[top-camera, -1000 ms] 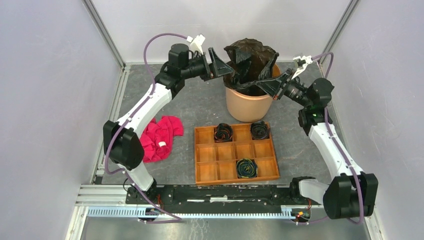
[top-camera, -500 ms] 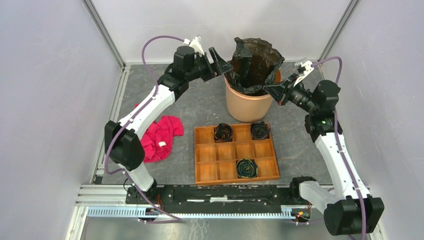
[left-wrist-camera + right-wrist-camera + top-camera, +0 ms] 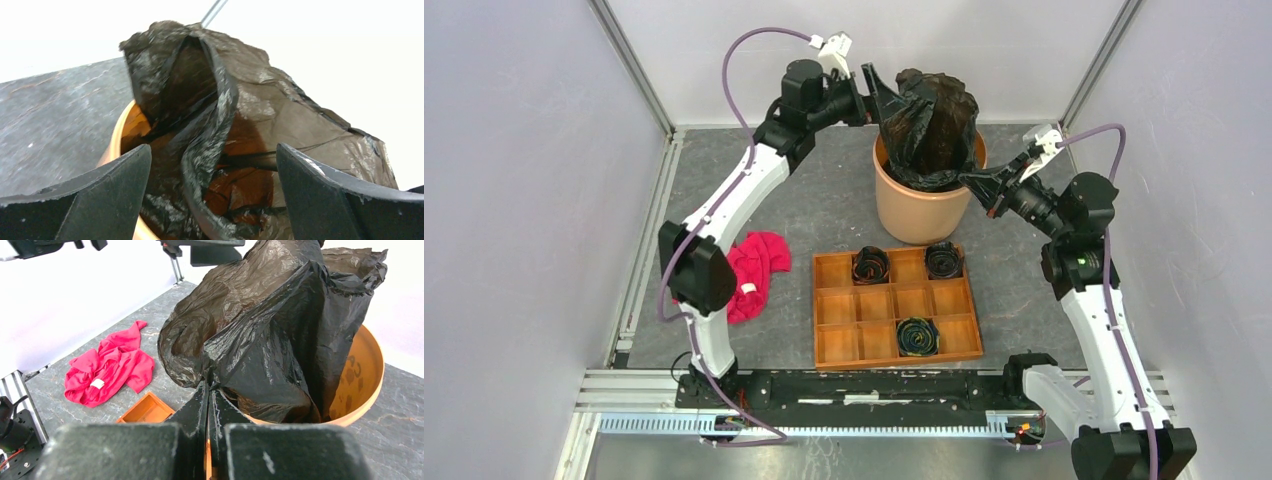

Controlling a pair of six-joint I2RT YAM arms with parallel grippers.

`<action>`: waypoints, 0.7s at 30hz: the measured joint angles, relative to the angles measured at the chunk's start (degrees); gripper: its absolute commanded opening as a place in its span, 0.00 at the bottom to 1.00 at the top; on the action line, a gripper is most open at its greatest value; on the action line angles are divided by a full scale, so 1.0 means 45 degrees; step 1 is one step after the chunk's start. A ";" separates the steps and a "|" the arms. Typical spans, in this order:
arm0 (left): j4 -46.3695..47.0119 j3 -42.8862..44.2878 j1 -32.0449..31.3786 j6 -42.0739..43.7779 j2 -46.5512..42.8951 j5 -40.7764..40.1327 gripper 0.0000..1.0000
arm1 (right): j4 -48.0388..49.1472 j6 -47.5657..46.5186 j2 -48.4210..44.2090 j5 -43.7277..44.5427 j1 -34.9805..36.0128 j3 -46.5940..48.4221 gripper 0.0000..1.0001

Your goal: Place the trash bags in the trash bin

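While my right claw (image 3: 209, 388) pinches the glossy black plastic bag (image 3: 934, 125) at 3 o'clock on the round pale-orange plastic bucket (image 3: 919, 215), my left claw (image 3: 896, 97) gapes wide at 11.

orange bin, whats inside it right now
The black trash bag, bunched and standing up past the rim of the bin. It hides the bottom, so anything underneath can't be seen.

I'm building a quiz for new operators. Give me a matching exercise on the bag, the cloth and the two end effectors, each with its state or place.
1. trash bag
2. red cloth
3. left end effector
4. right end effector

A. open
B. shut, pinching the bag
C. standing up out of the bucket
D. lying left of the tray

Pairs: 1-C, 2-D, 3-A, 4-B
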 measured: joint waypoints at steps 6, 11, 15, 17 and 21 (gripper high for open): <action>0.0355 0.1005 -0.0005 -0.0296 0.1399 0.1404 0.64 | -0.0379 -0.0291 -0.0238 0.0316 0.0000 -0.0078 0.00; -0.0631 0.1005 -0.0005 -0.0364 0.1661 0.1127 0.17 | -0.0646 -0.0447 -0.0442 0.0539 0.0000 -0.0146 0.01; -0.1175 0.1054 0.0087 -0.0486 0.1656 0.0772 0.02 | -0.1253 -0.0466 -0.0544 0.1389 0.0005 -0.0170 0.01; -0.0986 0.0568 0.0175 -0.0699 0.1452 0.0495 0.02 | -0.1904 -0.0393 -0.0665 0.2623 0.0000 -0.0219 0.02; 0.0233 -0.2487 0.0393 -0.1681 0.0000 0.0340 0.02 | -0.2492 0.0155 -0.1477 0.4692 0.0000 -0.1360 0.17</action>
